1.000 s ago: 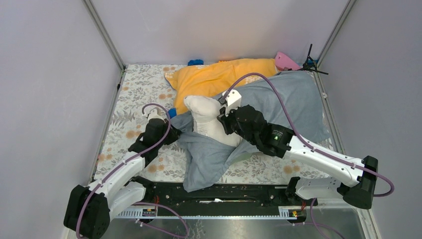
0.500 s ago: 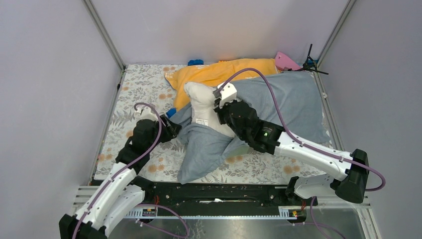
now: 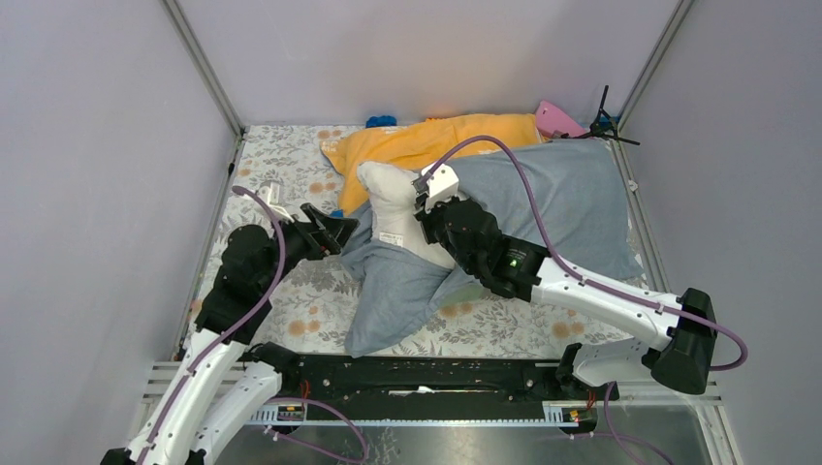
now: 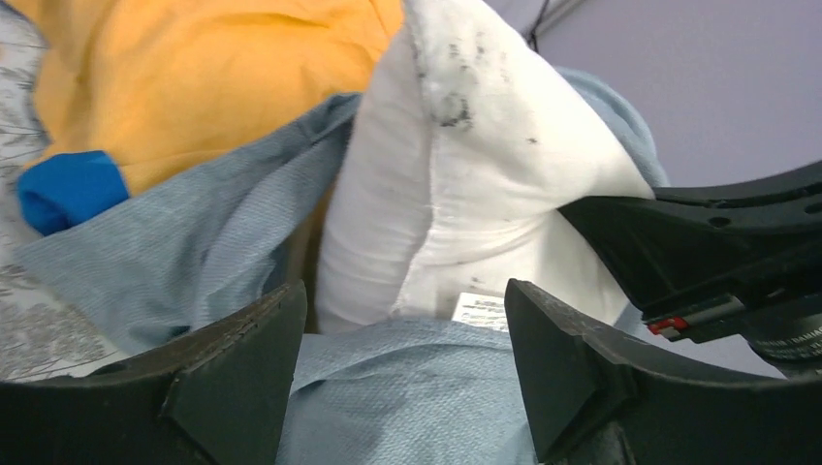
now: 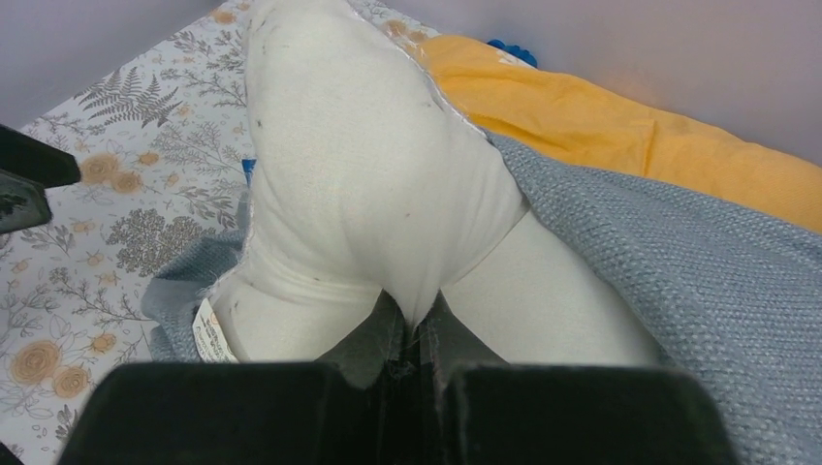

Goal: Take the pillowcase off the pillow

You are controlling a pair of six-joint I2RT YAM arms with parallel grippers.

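Observation:
The white pillow (image 3: 388,199) pokes one corner out of the wrinkled grey-blue pillowcase (image 3: 572,194), whose loose mouth droops toward the near edge. My right gripper (image 3: 425,225) is shut on a pinched fold of the pillow (image 5: 359,165), seen at the right gripper (image 5: 419,325) in its wrist view. The pillow's tag (image 5: 208,334) shows near the case's edge. My left gripper (image 3: 334,228) stands open just left of the case's mouth. In the left wrist view the left gripper (image 4: 402,310) holds nothing, with the pillowcase (image 4: 407,387) and the pillow (image 4: 465,165) ahead.
An orange-covered pillow (image 3: 436,145) lies behind the grey-blue case, with bright blue fabric (image 3: 380,121) at the back and more of it (image 4: 68,184) by the case's left edge. A pink object (image 3: 554,118) and a black clip (image 3: 606,124) sit back right. Walls close three sides.
My left gripper has opened, let go of the pillowcase's edge and risen well up. The right gripper pulled the pillow's corner farther out toward the back, then held still.

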